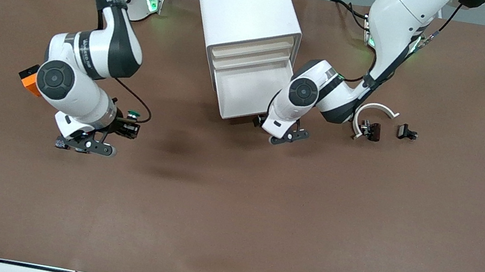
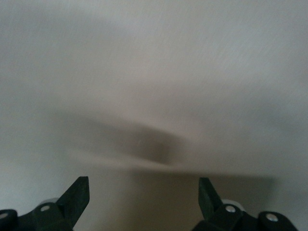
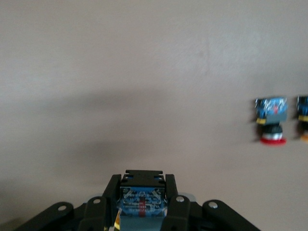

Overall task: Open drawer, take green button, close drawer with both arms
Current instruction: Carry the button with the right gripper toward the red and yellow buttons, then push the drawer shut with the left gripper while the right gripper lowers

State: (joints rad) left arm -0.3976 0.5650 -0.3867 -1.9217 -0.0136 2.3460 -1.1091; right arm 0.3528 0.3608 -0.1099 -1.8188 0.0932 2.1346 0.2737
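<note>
While the right gripper [image 1: 128,129] clamps the button [image 1: 133,114], the left gripper [image 1: 285,133], jaws wide, should press squarely on the drawer [image 1: 250,90] front, pushing straight into the cabinet [image 1: 245,3].

Matt brown tablecloth [image 1: 229,212] (faintly creased).

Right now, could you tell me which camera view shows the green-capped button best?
The front view: the green-capped button shows its cap there, held in the shut right pincer over the table. The right wrist view shows only its black and blue body between the fingers. The left wrist view does not show it.
</note>
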